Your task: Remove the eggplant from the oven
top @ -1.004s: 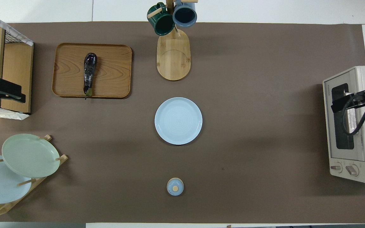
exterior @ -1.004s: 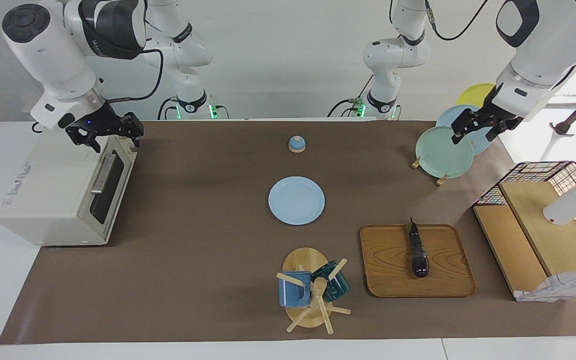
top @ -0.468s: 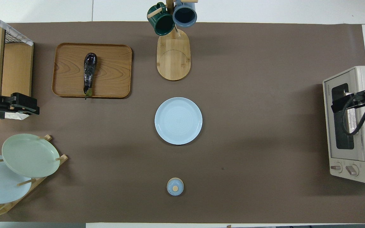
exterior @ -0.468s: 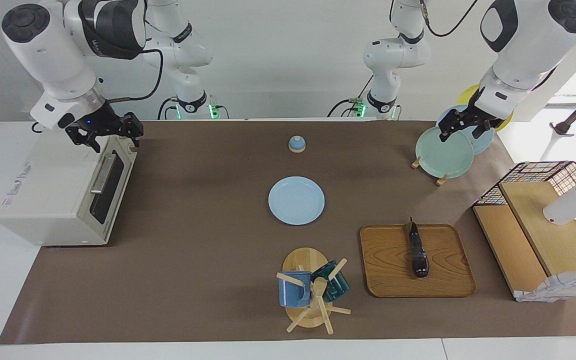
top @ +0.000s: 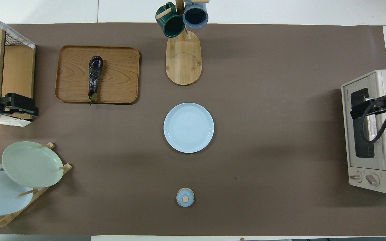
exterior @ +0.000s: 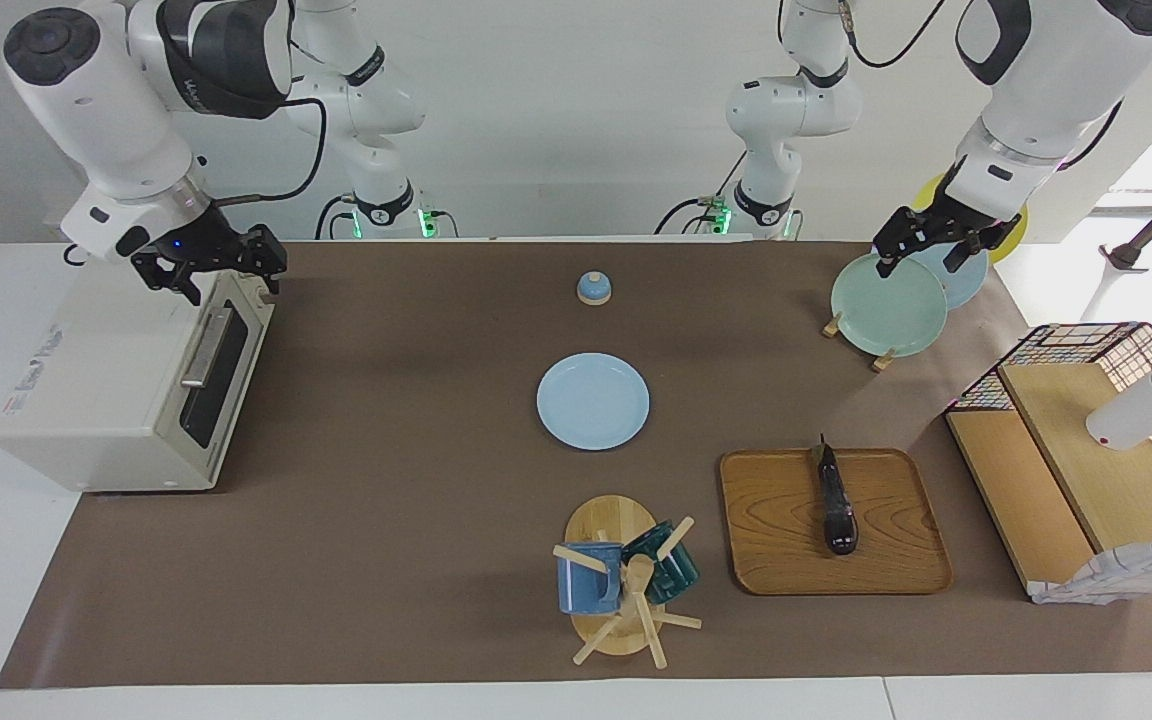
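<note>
The dark purple eggplant (exterior: 836, 500) (top: 94, 77) lies crosswise on a wooden tray (exterior: 896, 560) (top: 119, 67), apart from both grippers. At the right arm's end stands the off-white oven (exterior: 106, 380) (top: 384, 180), its dark glass door shut. My right gripper (exterior: 226, 278) (top: 357, 109) hovers open just above the oven's top, on its door side. Raised at the left arm's end, my left gripper (exterior: 918, 256) (top: 25, 107) is open and holds nothing. It hangs between the plate rack and the wire shelf.
A pale blue plate (exterior: 593, 401) lies mid-table, with a small blue lidded knob (exterior: 593, 288) nearer the robots. A mug tree (exterior: 621, 580) with two mugs stands beside the tray. The plate rack (exterior: 888, 305) and a wire shelf unit (exterior: 1086, 450) occupy the left arm's end.
My left arm has swung its open gripper a little toward the plate rack. The right gripper, the eggplant and the oven have not moved.
</note>
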Robot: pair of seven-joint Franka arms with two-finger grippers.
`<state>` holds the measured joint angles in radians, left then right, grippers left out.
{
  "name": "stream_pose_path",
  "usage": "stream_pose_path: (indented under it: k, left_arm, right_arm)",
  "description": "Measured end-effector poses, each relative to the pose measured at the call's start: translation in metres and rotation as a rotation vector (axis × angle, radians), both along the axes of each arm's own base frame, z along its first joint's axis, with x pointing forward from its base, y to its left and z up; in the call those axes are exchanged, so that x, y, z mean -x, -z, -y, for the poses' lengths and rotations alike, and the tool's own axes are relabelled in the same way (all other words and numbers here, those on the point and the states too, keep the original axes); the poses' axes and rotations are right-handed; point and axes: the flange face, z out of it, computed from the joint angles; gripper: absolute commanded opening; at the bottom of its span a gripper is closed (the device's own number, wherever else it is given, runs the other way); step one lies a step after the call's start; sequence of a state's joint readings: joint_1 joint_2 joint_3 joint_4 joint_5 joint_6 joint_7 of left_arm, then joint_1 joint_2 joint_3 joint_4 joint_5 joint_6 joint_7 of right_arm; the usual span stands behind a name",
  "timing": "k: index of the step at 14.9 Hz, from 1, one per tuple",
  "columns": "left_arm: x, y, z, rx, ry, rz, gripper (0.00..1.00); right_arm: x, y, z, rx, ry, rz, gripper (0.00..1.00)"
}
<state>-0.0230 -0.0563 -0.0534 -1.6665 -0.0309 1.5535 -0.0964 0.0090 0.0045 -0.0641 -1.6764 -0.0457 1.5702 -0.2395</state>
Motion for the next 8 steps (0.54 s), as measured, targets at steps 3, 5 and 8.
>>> stream_pose_path:
  k: [3, 5, 8]
  left_arm:
    - [-0.0006, 0.0011, -0.0012, 0.000, -0.002, -0.002, 1.00]
    - [-0.0009, 0.0015, -0.0033, 0.000, -0.006, -0.004, 1.00]
    - [-0.0010, 0.0017, -0.0039, 0.000, -0.007, -0.005, 1.00]
  right_arm:
    - [0.0000, 0.0000, 0.0000, 0.000, 0.000, 0.000, 1.00]
    - [0.0000, 0.0000, 0.0000, 0.000, 0.000, 0.000, 1.00]
    - [0.0000, 0.0000, 0.0000, 0.000, 0.000, 0.000, 1.00]
